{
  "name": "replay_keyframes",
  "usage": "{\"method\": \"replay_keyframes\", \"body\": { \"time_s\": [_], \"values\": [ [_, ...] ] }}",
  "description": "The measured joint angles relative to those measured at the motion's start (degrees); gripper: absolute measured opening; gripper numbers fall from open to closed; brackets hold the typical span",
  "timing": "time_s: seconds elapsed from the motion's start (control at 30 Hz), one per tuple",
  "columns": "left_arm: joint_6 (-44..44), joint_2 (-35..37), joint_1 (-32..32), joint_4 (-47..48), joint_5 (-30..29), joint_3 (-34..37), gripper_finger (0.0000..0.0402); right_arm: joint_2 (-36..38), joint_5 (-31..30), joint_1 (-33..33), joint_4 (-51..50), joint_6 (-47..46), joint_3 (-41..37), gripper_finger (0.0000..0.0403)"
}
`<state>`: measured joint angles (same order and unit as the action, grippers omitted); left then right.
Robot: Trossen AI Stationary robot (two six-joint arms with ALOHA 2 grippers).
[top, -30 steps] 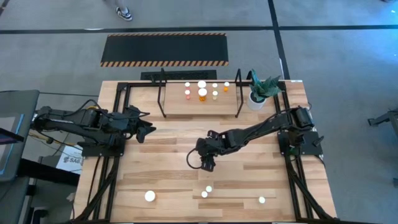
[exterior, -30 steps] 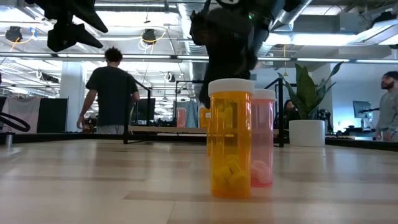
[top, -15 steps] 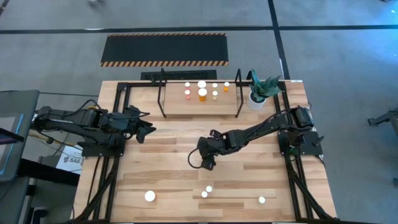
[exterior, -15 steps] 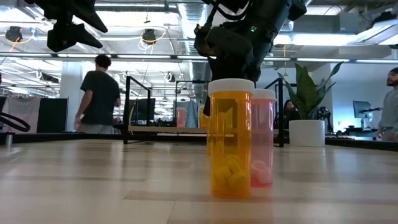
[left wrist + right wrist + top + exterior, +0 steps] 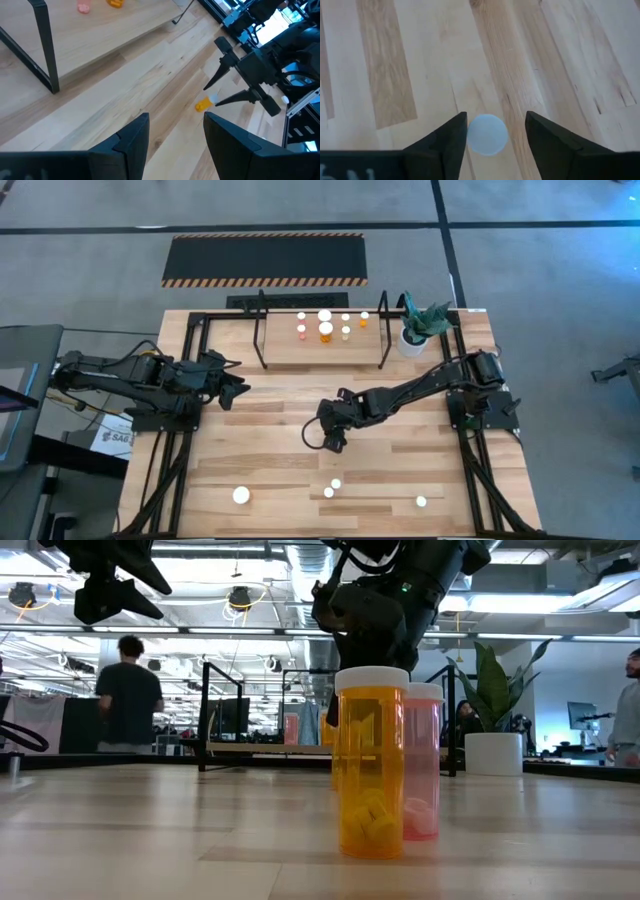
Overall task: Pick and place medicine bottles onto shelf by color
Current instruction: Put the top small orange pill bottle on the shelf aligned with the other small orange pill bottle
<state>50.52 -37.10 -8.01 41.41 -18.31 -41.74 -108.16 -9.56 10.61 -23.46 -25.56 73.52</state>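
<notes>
While the left gripper (image 5: 238, 388) idles half-open and empty near the tabletop's left edge, the right gripper (image 5: 334, 442) straddles a bottle (image 5: 487, 134) mid-table, jaws parted, not gripping. Light, slick plastic; I'd grab below the cap.

Bare table (image 5: 270, 420) lies open between shelf (image 5: 320, 348) posts and front bottles (image 5: 332, 488).

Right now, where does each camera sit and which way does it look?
High: overhead, straight down on table, shelf, both arms.
Low: at tabletop height, facing an orange bottle; right arm overhead.
Left wrist: over the table, past open left gripper toward the right arm.
Right wrist: straight down; right gripper straddles a white bottle cap.
Shared: both wrist views show that bottle.
</notes>
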Motion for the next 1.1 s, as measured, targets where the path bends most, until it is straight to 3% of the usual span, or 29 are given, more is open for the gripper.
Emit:
{"method": "replay_keyframes", "body": {
  "time_s": [0.17,0.67,1.1],
  "values": [
    [0.2,0.0,0.0,0.0,0.0,0.0,0.0174,-0.1,0.5,0.0,0.0,0.0,0.0,0.0239],
    [2.2,0.5,-0.1,0.7,-0.3,0.0,0.0174,-7.5,0.6,2.5,1.2,-2.9,1.1,0.0218],
    [3.2,0.8,-0.1,1.3,-0.5,0.0,0.0174,-3.9,1.8,1.9,-0.2,-3.5,1.2,0.0221]
  ]
}}
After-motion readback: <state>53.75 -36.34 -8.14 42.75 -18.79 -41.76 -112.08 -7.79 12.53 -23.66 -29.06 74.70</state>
